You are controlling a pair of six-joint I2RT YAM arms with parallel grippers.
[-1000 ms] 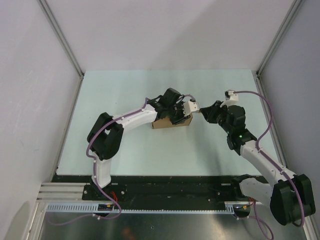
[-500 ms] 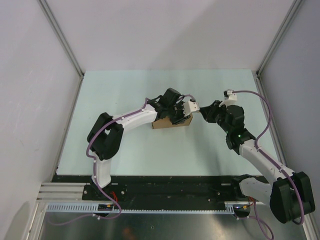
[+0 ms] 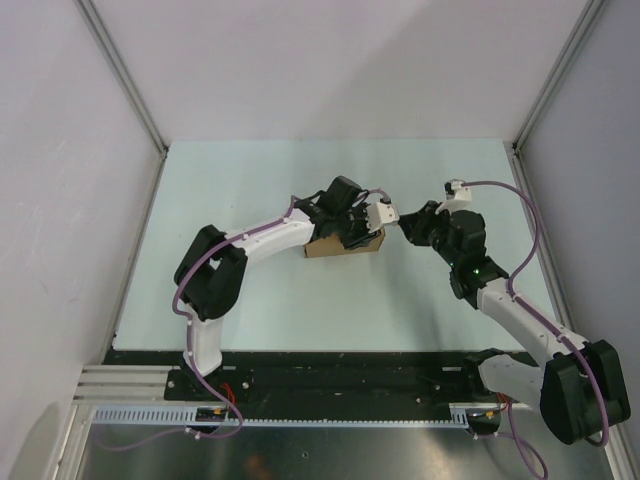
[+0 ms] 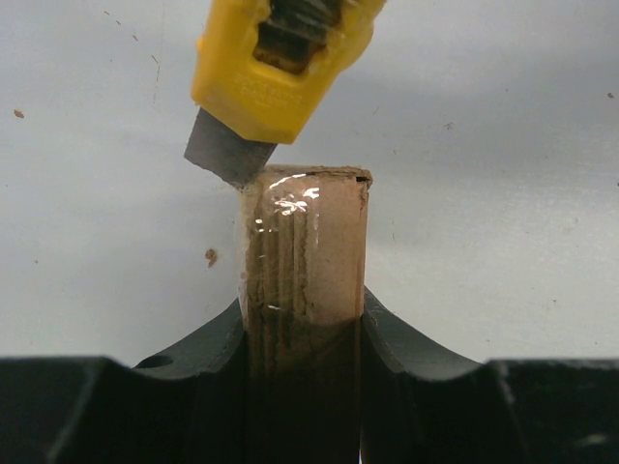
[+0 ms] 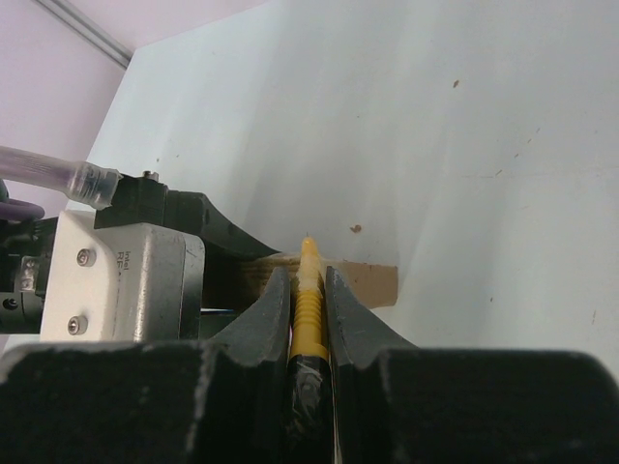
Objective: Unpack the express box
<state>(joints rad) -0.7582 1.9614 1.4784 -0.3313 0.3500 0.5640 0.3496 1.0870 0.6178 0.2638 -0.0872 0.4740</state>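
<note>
Fingers of the left arm point(image 4: 193, 358) clamp the brown box point(image 4: 305, 251) at mid-counter point(image 4: 503, 145). The right fingers point(image 5: 261, 329) clamp a yellow knife point(image 4: 276, 68), its blade point(image 4: 224, 155) at the box's far corner. The cut should run shallow along the seam, with the box held firm. The box is plain cardboard with glossy tape over the end, seemingly uncut.
</note>
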